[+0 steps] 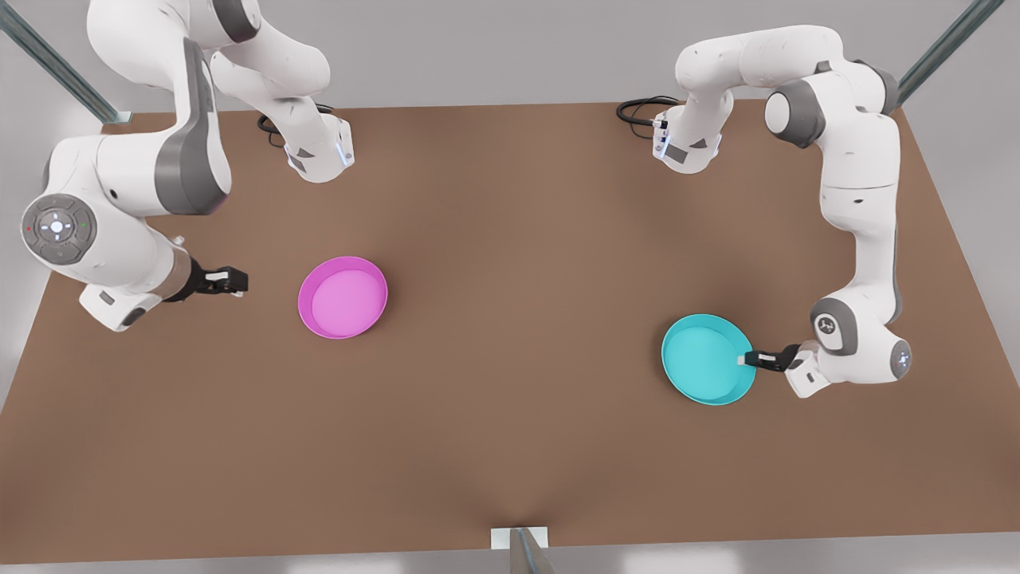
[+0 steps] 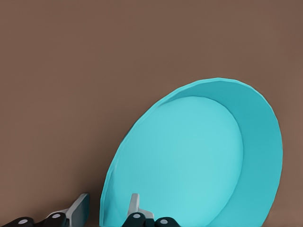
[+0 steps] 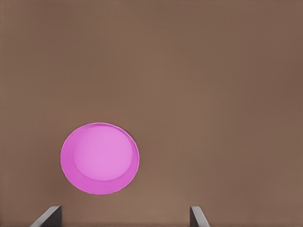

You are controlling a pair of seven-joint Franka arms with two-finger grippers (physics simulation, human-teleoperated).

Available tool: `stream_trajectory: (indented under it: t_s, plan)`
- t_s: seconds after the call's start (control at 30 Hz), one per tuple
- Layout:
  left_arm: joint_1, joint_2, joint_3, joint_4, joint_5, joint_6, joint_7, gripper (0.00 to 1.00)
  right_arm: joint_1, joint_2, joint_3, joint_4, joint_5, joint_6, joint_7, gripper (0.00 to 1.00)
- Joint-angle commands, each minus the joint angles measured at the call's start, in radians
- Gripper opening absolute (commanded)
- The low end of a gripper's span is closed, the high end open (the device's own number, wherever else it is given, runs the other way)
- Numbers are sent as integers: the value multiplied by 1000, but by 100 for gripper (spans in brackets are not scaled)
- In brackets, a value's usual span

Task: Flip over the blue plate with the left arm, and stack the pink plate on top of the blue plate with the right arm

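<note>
The blue plate (image 1: 705, 357) lies rim up on the table toward the front view's right. My left gripper (image 1: 747, 359) is at its edge nearest that arm. In the left wrist view the blue plate (image 2: 199, 156) looms close, and the left gripper (image 2: 108, 210) is open and straddles the rim, one finger inside the dish and one outside. The pink plate (image 1: 343, 297) rests rim up toward the front view's left. My right gripper (image 1: 231, 281) hovers open a short way beyond it, farther to the front view's left. The right wrist view has the pink plate (image 3: 100, 158) ahead of the spread right gripper (image 3: 124, 221).
The brown table (image 1: 510, 446) stretches bare between the two plates and toward the front edge. Both arm bases (image 1: 319, 155) (image 1: 685, 143) stand at the back edge with black cables beside them. A small metal post (image 1: 522, 546) sits at the front edge.
</note>
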State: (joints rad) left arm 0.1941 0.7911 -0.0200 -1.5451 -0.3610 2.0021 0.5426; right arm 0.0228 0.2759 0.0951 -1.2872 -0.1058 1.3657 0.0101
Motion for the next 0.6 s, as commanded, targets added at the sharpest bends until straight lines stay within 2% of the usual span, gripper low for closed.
stream_trajectory:
  t_s: [0.0, 0.17, 0.37, 0.4, 0.43, 0.57]
  plan:
    - [-1, -1, 0, 0, 1, 6, 28, 56, -7, 3, 0, 0, 2, 16, 13, 100]
    - [-2, 0, 0, 0, 1, 6, 27, 42, -11, 8, 0, 0, 2, 21, 13, 100]
    - [-4, 11, 0, 0, 4, 20, 28, 41, -14, 8, -2, 2, 2, 21, 11, 100]
    - [-4, 10, 0, 0, 2, 21, 20, 34, -14, 8, -2, 2, 2, 19, 11, 100]
    - [-4, 7, 0, 0, 2, 20, -16, 21, -14, 8, -2, 2, 2, 21, 11, 100]
    - [-15, -3, 0, 2, 7, 20, -67, 21, -15, 9, -2, 2, 2, 21, 11, 100]
